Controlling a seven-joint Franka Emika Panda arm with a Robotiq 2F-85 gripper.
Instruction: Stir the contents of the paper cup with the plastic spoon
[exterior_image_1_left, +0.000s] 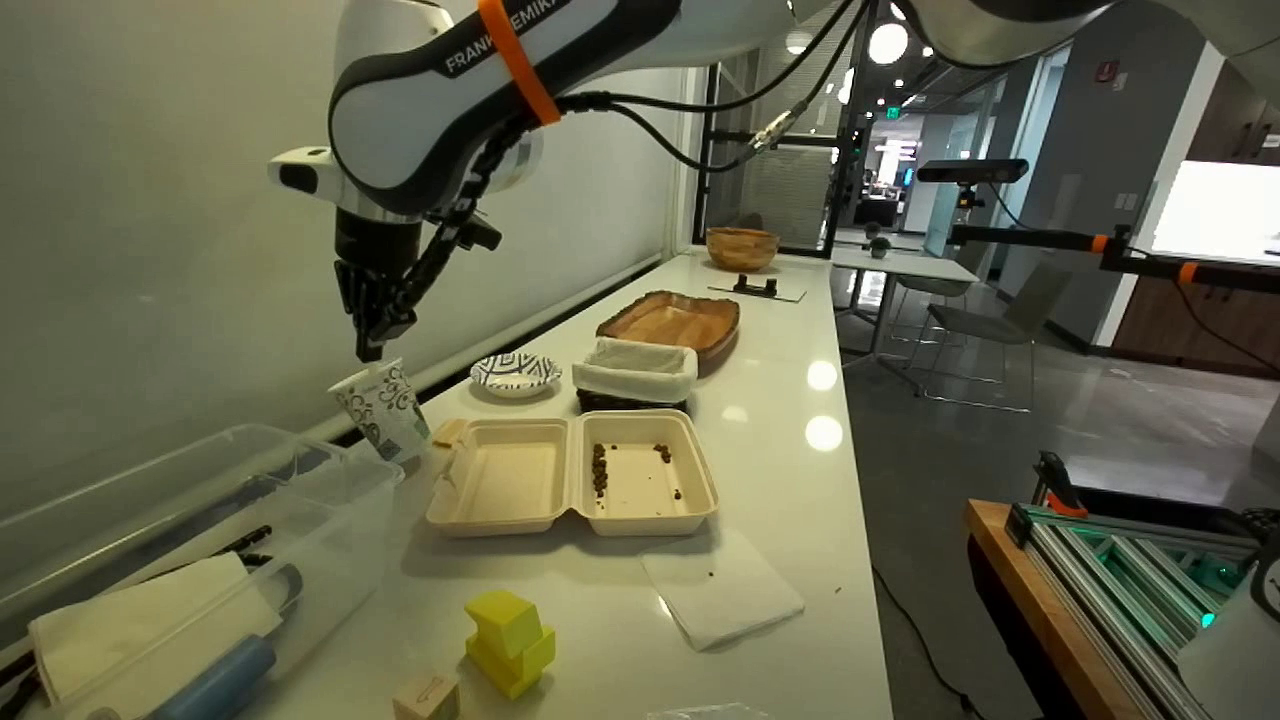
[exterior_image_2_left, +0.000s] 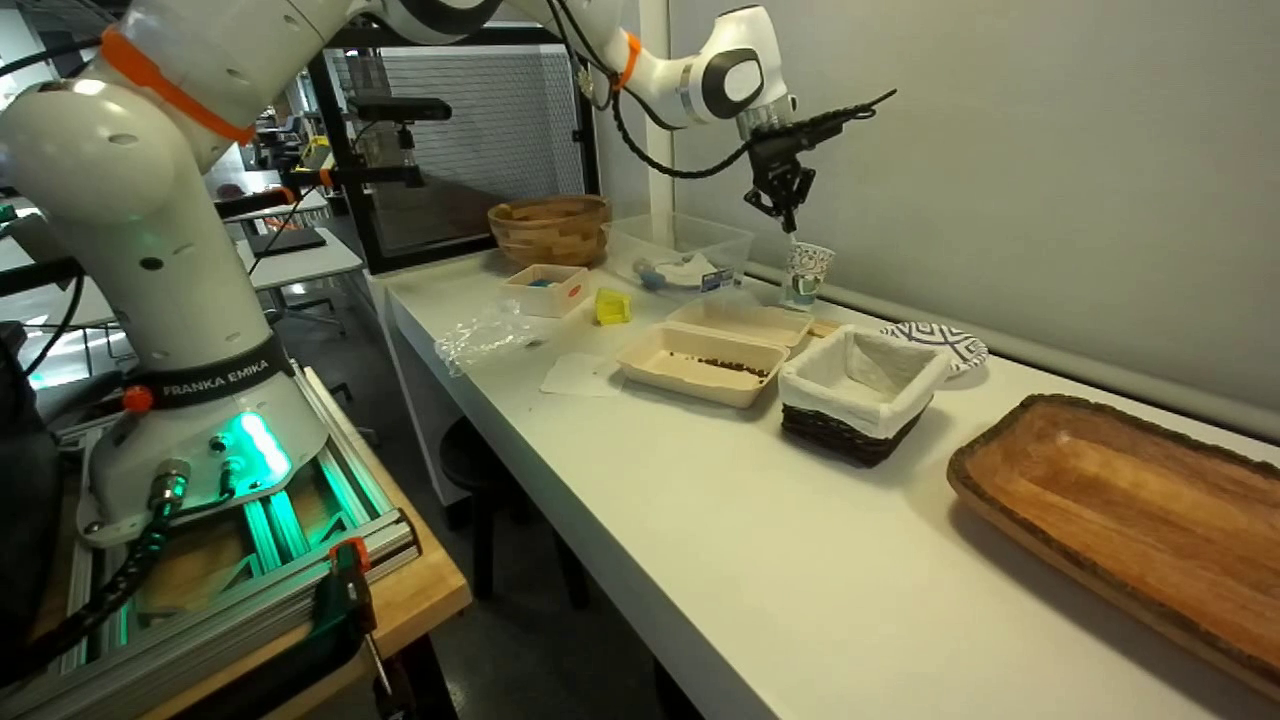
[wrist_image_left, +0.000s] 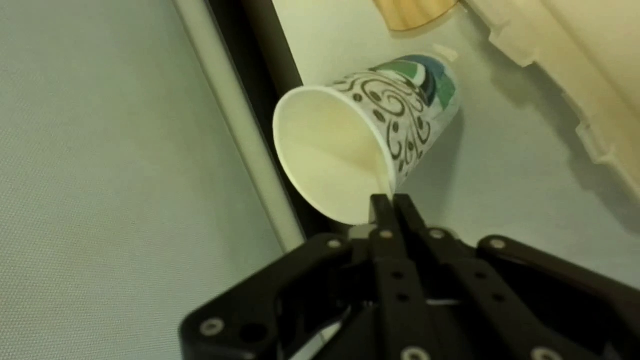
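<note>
Near the wall (exterior_image_1_left: 170, 220), a tilted paper cup (wrist_image_left: 367, 135), a black gripper (wrist_image_left: 391, 199) above, clenched on a pale spoon (wrist_image_left: 383, 175) (mostly hidden) that reaches inside.

"What's above the paper cup (exterior_image_2_left: 810, 272)?"
"The gripper (exterior_image_2_left: 791, 224), the plastic spoon (exterior_image_2_left: 793, 238) reaching down from it."
"Right of the cup, in an exterior view?"
"The clamshell box (exterior_image_1_left: 520, 470), just beside it."
"Behind, to the right?"
"The plate (exterior_image_1_left: 515, 379), farther right the basket (exterior_image_1_left: 635, 380)."
"And before it, leftward?"
"The bin (exterior_image_1_left: 350, 540)."
</note>
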